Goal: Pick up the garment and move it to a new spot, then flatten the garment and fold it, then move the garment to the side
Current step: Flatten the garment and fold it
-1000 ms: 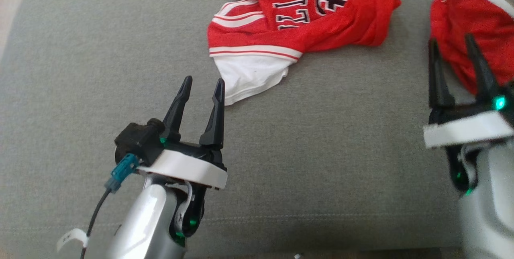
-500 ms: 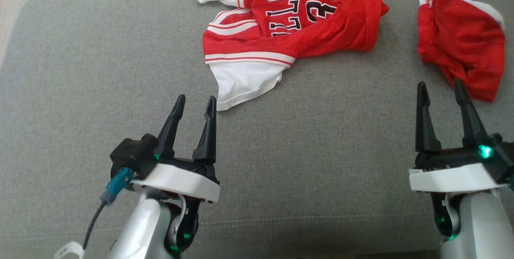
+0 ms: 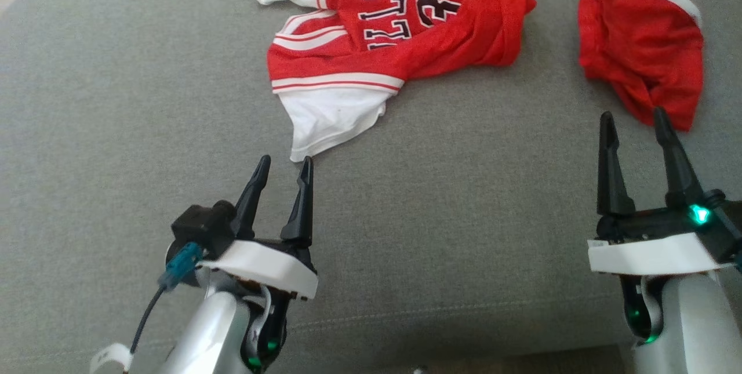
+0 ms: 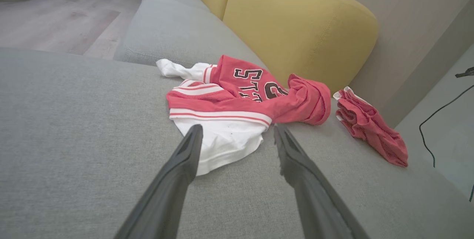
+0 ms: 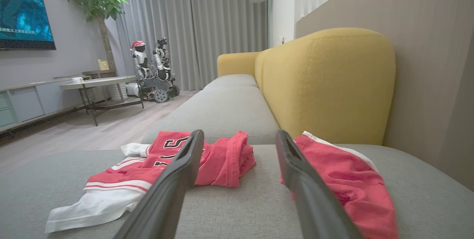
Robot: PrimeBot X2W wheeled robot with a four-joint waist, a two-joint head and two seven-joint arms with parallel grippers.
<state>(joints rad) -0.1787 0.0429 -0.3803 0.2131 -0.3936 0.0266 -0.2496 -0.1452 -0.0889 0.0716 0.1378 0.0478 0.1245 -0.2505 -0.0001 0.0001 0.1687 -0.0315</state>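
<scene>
Left tool spread wide, empty, right tool likewise

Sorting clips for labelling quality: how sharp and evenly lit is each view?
Head view: even soft light, slightly smeared, jersey lettering readable. Left wrist view: jersey crisp, its own jaws blurred close up. Right wrist view: yellow sofa back sharp, jaws soft close up.

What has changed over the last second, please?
The right tool drew back toward the robot: its fingers overlapped the red shorts before and now stop at their near edge. The left tool also eased back slightly, to the white hem tip of the jersey. The whole view shifted, so the camera moved. Both tools stayed open and empty; jersey and shorts lie crumpled on the grey sofa as before.
</scene>
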